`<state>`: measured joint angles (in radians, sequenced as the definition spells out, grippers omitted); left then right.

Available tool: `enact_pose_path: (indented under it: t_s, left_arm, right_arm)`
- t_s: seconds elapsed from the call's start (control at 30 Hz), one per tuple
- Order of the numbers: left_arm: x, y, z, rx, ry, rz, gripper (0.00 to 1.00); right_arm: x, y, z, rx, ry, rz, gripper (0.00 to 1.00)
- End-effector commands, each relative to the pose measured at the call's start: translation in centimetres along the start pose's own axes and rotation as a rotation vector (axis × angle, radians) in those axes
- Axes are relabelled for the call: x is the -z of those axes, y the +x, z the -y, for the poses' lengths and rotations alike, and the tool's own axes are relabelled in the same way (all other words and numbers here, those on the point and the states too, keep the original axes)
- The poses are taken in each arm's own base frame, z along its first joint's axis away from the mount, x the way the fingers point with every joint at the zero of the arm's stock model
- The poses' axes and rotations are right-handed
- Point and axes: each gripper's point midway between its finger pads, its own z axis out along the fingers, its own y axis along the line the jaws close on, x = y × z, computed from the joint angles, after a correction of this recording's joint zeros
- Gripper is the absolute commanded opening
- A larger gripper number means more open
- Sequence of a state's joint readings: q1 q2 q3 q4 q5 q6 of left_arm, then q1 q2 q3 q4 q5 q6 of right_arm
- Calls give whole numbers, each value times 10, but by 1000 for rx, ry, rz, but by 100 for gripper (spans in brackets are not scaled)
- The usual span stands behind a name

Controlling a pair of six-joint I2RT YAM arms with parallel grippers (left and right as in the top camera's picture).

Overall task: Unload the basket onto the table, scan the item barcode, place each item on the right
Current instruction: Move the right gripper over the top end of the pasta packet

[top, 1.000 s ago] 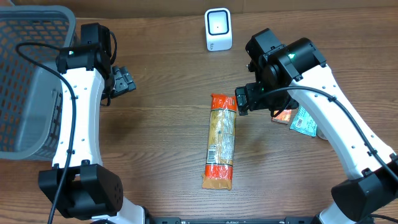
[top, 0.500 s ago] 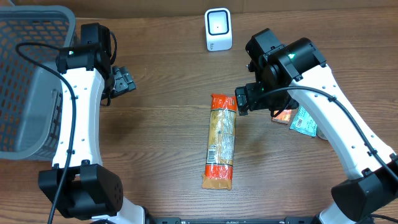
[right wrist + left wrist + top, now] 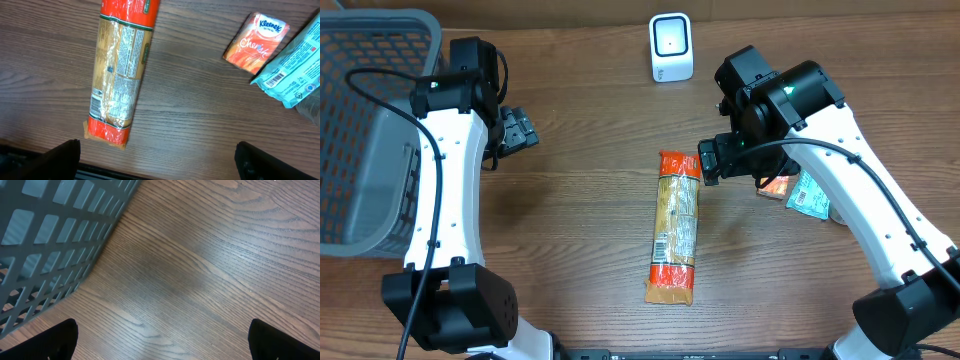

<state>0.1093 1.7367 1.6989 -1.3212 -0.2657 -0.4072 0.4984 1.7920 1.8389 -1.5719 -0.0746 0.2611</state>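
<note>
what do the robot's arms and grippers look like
Both arms, left arm and right arm, have glossy white links with bulky black joint housings, each showing a small green light. A thin black cable runs along each. The left gripper and right gripper are black, with blunt black fingers.

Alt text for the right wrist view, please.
A long packet, orange at both ends, lies flat on the wood table, left of centre. At upper right sit a small orange Kleenex pack and a teal packet beside it. The right gripper hangs above, jaws wide open and empty.
</note>
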Motion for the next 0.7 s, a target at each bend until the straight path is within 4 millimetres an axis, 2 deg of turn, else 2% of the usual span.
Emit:
enact_pose_path:
  t_s: [0.0,0.67]
  left_arm:
    - [4,-4,0,-17,6,12,100]
    - [4,-4,0,-17,6,12,100]
  right_arm:
    - [1,1,-2,3,-7,1,100]
    - [1,-2,-3,4,-10,11,100]
